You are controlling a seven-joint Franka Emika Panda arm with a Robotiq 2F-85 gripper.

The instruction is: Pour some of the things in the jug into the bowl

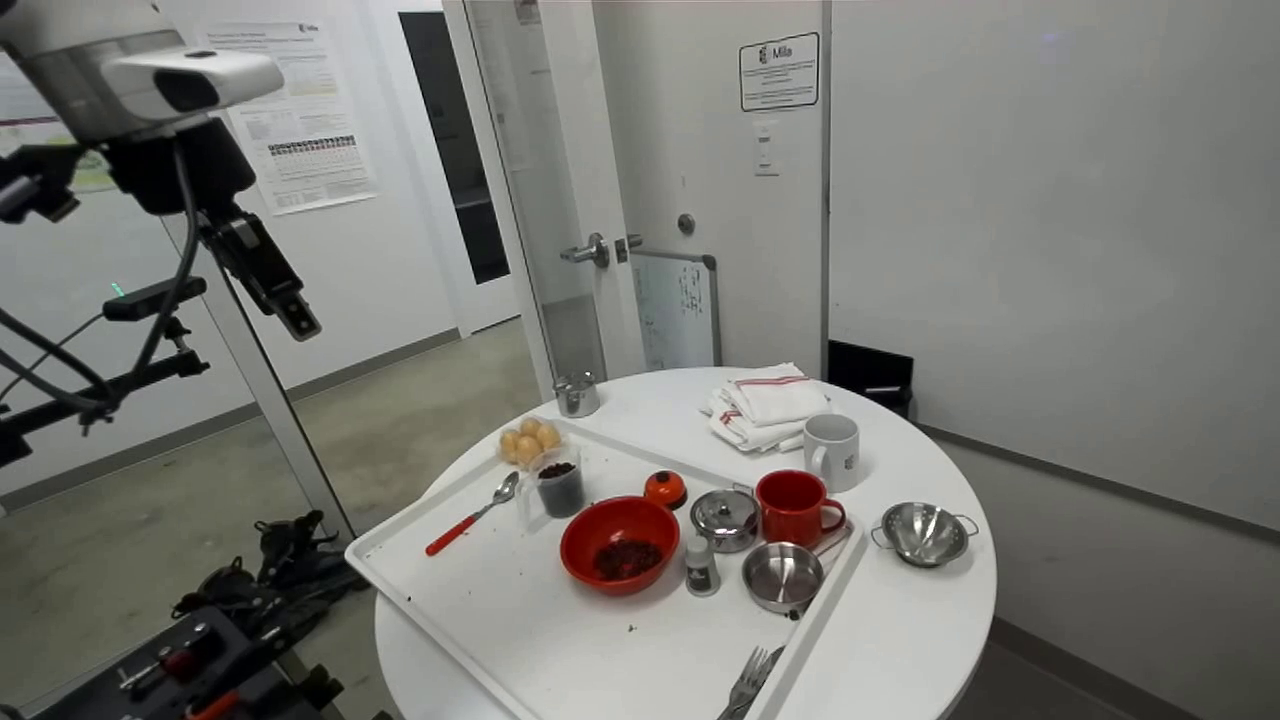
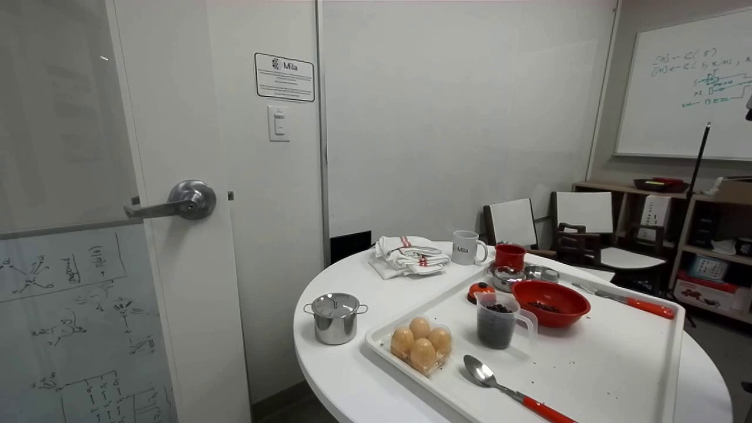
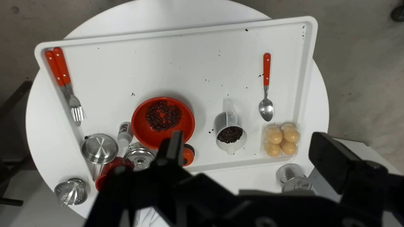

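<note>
While the round bench [image 1: 890,640] bears the whole spread, a big white tray [image 3: 189,72] takes up much of its top, and the robot's hand [image 3: 247,138] hangs high up, well apart from everything below, its fingers [image 3: 328,160] spread wide and holding nothing. By my reading this is an idle step: either a pour is done or the reach for one is yet to begin, and I cannot tell which. The wide red bowl [image 3: 148,135] already holds a share, which inclines me to think part of the job is done. If more is wanted, the next move calls for lowering the hand to the jug [image 2: 496,329], taking it by handle or body, lifting it level, carrying it over the bowl and tipping it gently; since the spout points off to one side and not at the bowl, the jug will likely need turning too. As for its looks, the jug looks like clear plastic, narrower than the bowl, standing upright on the tray between bowl and spoon [image 3: 266,82], near both but touching neither, with a dark load reaching to somewhat below the rim. Smallest are the beans [image 3: 230,135], dark and reddish brown, loosely gathered in the bowl, packed in the jug, with a few dark specks [image 3: 133,94] strewn across the tray.
</note>
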